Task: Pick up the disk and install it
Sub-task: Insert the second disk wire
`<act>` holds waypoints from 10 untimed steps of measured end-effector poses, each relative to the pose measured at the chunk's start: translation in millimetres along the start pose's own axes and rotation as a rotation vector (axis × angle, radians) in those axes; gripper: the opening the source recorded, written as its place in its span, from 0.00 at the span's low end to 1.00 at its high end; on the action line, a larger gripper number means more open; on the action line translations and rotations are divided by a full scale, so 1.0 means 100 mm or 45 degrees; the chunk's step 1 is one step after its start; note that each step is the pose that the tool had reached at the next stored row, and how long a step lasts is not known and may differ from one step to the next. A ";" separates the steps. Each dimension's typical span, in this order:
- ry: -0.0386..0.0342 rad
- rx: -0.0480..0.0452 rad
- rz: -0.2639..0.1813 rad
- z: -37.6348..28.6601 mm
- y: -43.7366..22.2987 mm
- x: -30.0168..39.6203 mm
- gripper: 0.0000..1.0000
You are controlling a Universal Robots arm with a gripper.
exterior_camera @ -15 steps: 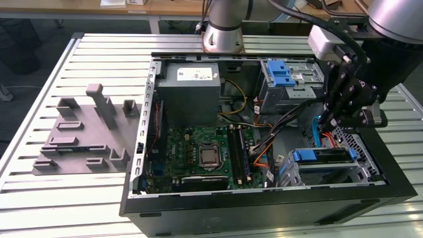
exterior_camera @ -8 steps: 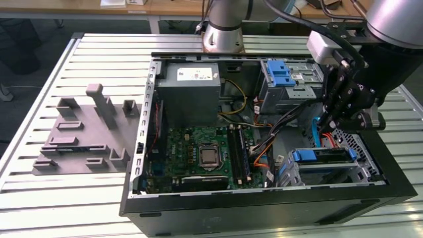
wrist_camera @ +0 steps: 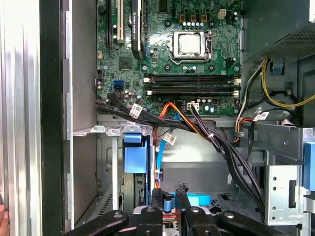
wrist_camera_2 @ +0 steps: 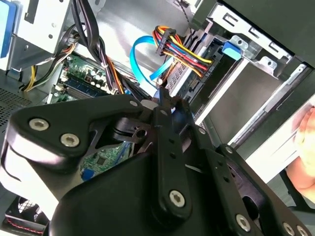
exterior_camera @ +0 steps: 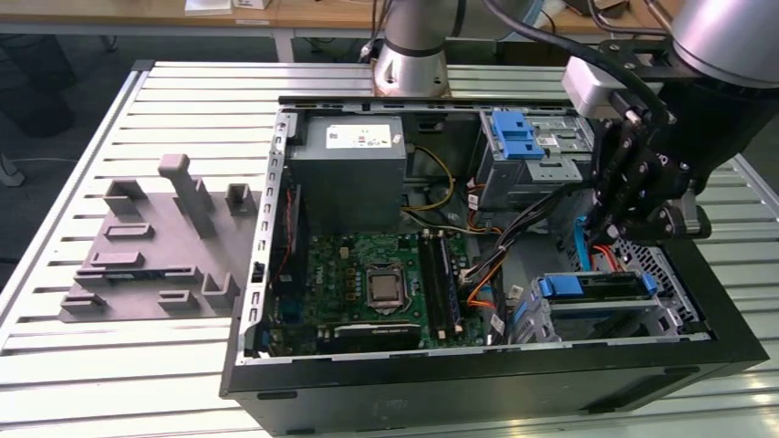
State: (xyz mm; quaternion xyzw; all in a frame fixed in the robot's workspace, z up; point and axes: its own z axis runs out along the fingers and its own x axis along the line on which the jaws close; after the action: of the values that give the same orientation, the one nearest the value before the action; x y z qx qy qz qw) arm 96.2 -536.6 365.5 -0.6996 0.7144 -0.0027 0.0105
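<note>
The disk point(exterior_camera: 594, 290), silver with a blue frame, lies seated in the drive bay at the case's corner on the exterior view's right. In the first wrist view its blue frame end point(wrist_camera: 135, 158) sits in the bay, just beside my fingers. My gripper point(exterior_camera: 627, 235) reaches down into the case right above that bay. The jaws stand close together on the plug of a light blue data cable point(wrist_camera: 169, 201), with the gripper point(wrist_camera: 170, 194) not yet pinching it. In the second wrist view the blue cable point(wrist_camera_2: 140, 54) loops up to the gripper's tip point(wrist_camera_2: 161, 96).
A grey power supply box point(exterior_camera: 353, 169) and a drive cage with a blue latch point(exterior_camera: 517, 135) fill the case's far side. The motherboard point(exterior_camera: 378, 283) lies in the middle. Black and coloured cable bundles point(wrist_camera: 211, 140) cross near the bay. A grey fixture point(exterior_camera: 159, 246) lies on the slatted table. A person's hand point(wrist_camera_2: 305, 147) is close by.
</note>
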 end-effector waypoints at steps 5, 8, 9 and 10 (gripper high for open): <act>0.0000 0.012 -0.005 -0.052 0.037 0.000 0.25; 0.0059 0.031 -0.008 -0.056 0.051 0.000 0.25; 0.0099 0.040 -0.009 -0.056 0.052 0.000 0.25; 0.0140 0.046 -0.010 -0.055 0.052 0.000 0.25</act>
State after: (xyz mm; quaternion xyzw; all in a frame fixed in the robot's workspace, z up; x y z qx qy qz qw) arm 90.9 -536.6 371.0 -0.7020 0.7116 -0.0196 0.0193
